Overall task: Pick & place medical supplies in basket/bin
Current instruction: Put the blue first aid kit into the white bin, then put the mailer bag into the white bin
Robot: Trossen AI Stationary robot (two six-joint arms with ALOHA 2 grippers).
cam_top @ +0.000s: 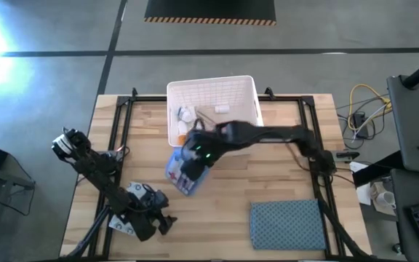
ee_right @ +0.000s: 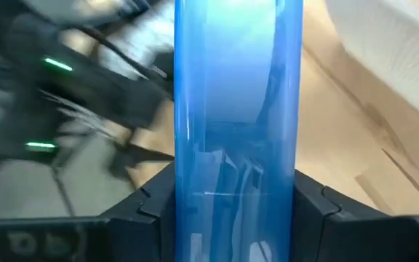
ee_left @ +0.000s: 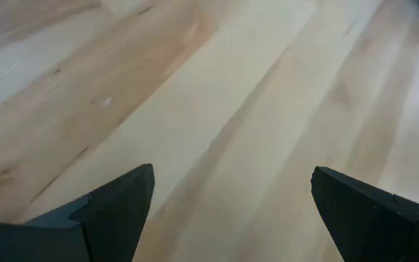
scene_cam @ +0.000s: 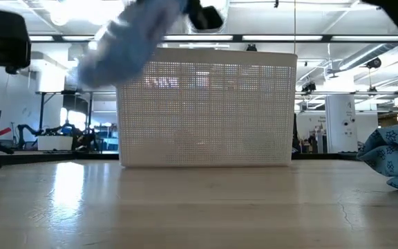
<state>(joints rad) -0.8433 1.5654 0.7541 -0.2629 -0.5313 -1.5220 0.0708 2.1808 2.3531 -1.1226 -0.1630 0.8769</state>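
The blue first-aid box [cam_top: 181, 175] hangs in the air just near of the white basket [cam_top: 247, 89], tilted, its red mark facing up; the low view shows the box [scene_cam: 133, 34] blurred and high above the table. My right gripper [cam_top: 193, 161] is shut on it. Inside the basket lie white pill bottles [cam_top: 185, 114] and a small orange pack [cam_top: 180, 136]. My left gripper [ee_left: 231, 211] is open over bare wood near the table's near left corner, beside a white patterned packet [cam_top: 124, 223]. My right gripper pinches the blue first-aid box between its two fingers, one on each broad face, at the box's narrow edge [ee_right: 235, 211]. The fingers [ee_right: 155, 207] come from above. The box is lifted clear of the table and hangs tilted below and ahead of the fingers.
A blue-grey patterned cloth [cam_top: 288, 224] lies at the table's near right. Black rails [cam_top: 118, 138] run along the table's left and right sides. Bare wood [cam_top: 238, 182] lies between the basket and the cloth.
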